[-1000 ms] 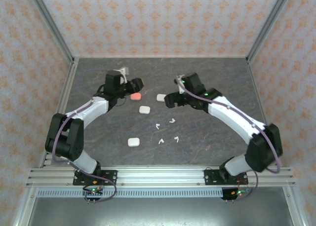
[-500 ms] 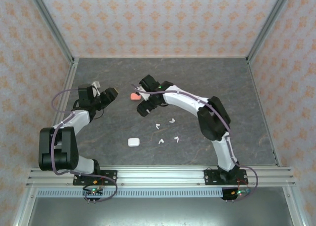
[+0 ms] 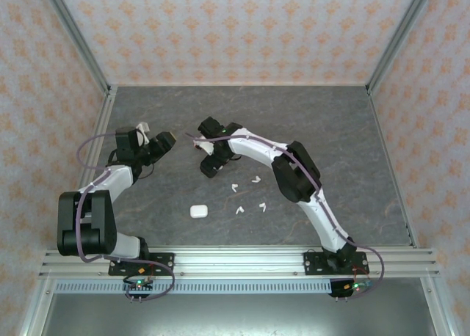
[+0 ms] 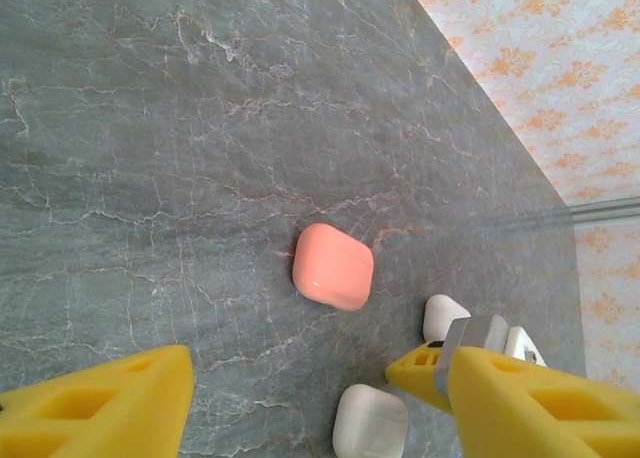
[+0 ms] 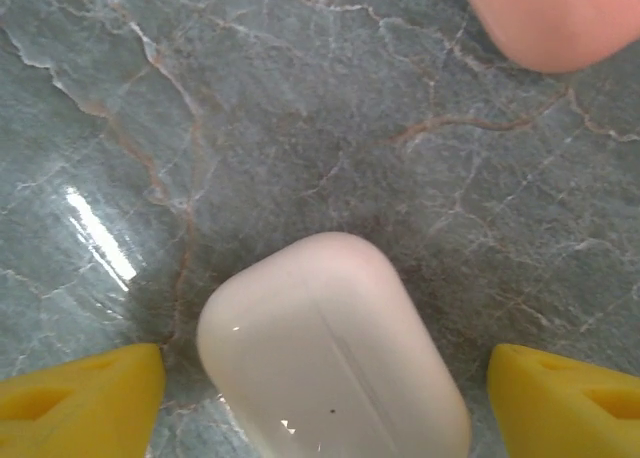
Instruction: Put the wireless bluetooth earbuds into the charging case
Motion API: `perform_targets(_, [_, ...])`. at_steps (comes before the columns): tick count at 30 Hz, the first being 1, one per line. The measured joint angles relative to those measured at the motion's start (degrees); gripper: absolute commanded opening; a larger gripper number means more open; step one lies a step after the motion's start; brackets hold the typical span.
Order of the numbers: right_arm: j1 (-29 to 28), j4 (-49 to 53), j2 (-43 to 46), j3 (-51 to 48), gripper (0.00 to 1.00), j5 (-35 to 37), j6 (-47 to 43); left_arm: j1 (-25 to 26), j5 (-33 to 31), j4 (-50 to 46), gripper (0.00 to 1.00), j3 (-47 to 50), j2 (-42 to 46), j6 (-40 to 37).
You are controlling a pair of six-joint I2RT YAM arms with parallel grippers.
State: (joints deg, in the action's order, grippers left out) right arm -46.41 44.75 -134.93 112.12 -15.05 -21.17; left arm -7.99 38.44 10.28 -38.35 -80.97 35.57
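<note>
White earbuds (image 3: 256,179) lie loose on the desk (image 3: 330,130) toward its near edge, uncased. Beyond them we see the right gripper (image 5: 325,368) spread astride a closed white case (image 5: 330,348), likely to seize it. The left gripper (image 4: 290,373) waits unclenched and empty by the left edge.

"What sort of place is this you work in?"

"A robot test cell in a lab, not a home. My left arm (image 3: 110,178) and right arm (image 3: 294,176) are bolted to an aluminium rail (image 3: 242,263) at the table's edge."

"But the wallpaper?"

"Those are flat patterned panels (image 3: 242,28) set between metal posts (image 3: 76,35). They box in my stone-look tabletop (image 3: 345,130)."
</note>
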Motion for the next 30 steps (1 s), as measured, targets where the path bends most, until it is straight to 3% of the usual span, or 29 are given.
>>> perform_targets(11, [-0.5,-0.6,0.9,-2.0,0.64,0.5,-1.8,0.0,0.1,0.2,0.68,0.3,0.0,0.0])
perform_targets(19, [-0.9,-1.3,2.3,-4.2,0.45,0.4,-2.3,0.0,0.1,0.2,0.68,0.3,0.3,-0.1])
perform_targets(30, [-0.8,-4.7,9.9,-14.5,0.38,0.6,-2.0,0.0,3.8,-1.7,0.66,0.1,3.1,-2.5])
